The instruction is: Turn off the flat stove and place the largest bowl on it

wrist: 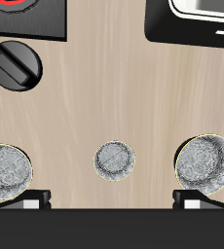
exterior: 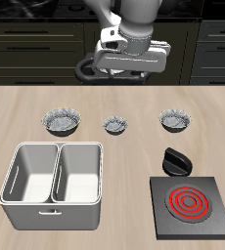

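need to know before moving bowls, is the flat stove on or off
On: the flat stove shows bright red ring coils.

Nothing readable is showing anywhere I am looking: no words, labels, brands, numbers or signs are appearing on any surface in either of the two views.

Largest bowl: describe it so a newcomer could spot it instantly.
Find the grey metal tub with two basins near the table's front edge. Behind it runs a row of three speckled bowls; the largest bowl is the end one nearest the tub, clearly wider than the tiny middle bowl.
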